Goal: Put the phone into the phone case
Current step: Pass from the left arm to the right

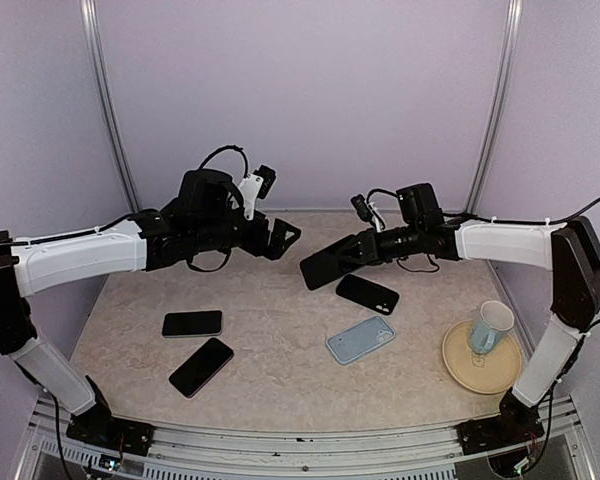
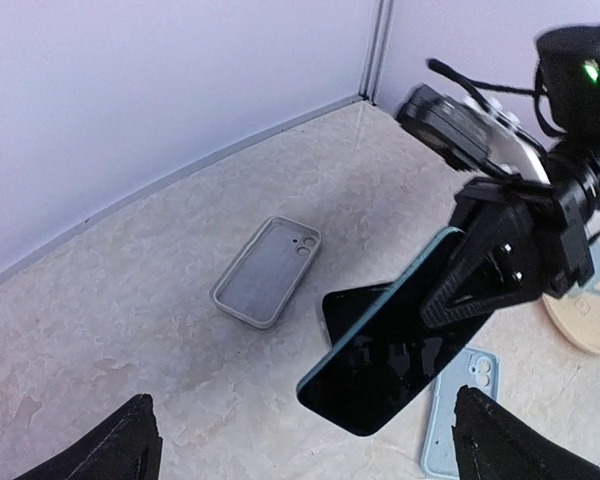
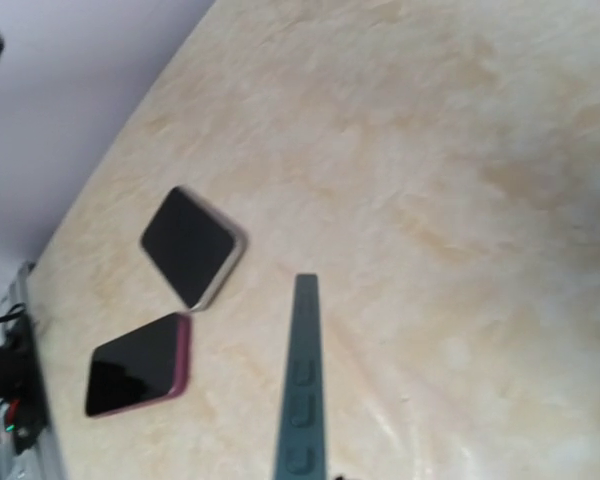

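Observation:
My right gripper (image 1: 363, 251) is shut on a dark-screened phone (image 1: 328, 266) with a teal edge, held tilted above the table's middle. The right wrist view shows this phone (image 3: 300, 385) edge on, with three side buttons. My left gripper (image 1: 283, 238) stands open and holds nothing, facing the phone from the left with a gap between them. In the left wrist view its fingertips (image 2: 105, 450) sit at the bottom corners and the phone (image 2: 385, 365) hangs ahead of them. A light blue phone case (image 1: 360, 339) lies below. A grey case (image 2: 268, 270) lies near the back wall.
A black phone (image 1: 367, 293) case lies under the held phone. Two more phones (image 1: 192, 323) (image 1: 201, 366) lie at the left front. A tan plate (image 1: 458, 362) with a pale mug (image 1: 491, 326) stands at the right front. Walls close the back and sides.

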You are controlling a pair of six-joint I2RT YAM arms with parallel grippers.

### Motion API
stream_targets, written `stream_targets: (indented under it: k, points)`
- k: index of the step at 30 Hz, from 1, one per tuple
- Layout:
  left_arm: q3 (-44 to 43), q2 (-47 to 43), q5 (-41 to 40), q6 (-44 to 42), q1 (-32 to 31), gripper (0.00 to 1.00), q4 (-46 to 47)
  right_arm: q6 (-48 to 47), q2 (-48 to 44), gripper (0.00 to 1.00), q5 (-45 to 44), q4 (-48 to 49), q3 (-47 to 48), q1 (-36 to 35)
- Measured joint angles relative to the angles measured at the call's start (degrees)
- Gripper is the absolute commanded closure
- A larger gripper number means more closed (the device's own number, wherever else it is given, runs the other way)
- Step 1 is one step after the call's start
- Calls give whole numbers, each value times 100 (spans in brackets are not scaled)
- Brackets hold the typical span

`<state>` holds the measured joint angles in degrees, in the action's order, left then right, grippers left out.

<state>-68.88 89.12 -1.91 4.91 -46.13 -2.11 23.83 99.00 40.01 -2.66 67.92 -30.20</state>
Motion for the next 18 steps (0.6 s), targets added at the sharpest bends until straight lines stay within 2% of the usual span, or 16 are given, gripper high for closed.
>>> stream_targets:
  k: [3, 6, 12, 18]
  points:
    - [-225, -2, 369, 378, 275, 1, -122, -76, -210, 100, -280, -52, -85, 0]
    - [-153, -70, 640, 695, 553, 1, 164, -144, -310, 100, -442, -7, -111, 0]
    - [1255, -623, 1143, 1617, 555, 1, 1460, -146, -575, 100, -588, 723, -752, 0]
    - [2415, -940, 1486, 2343, 557, 1, 2367, 11, -505, 100, -431, 1126, -767, 0]
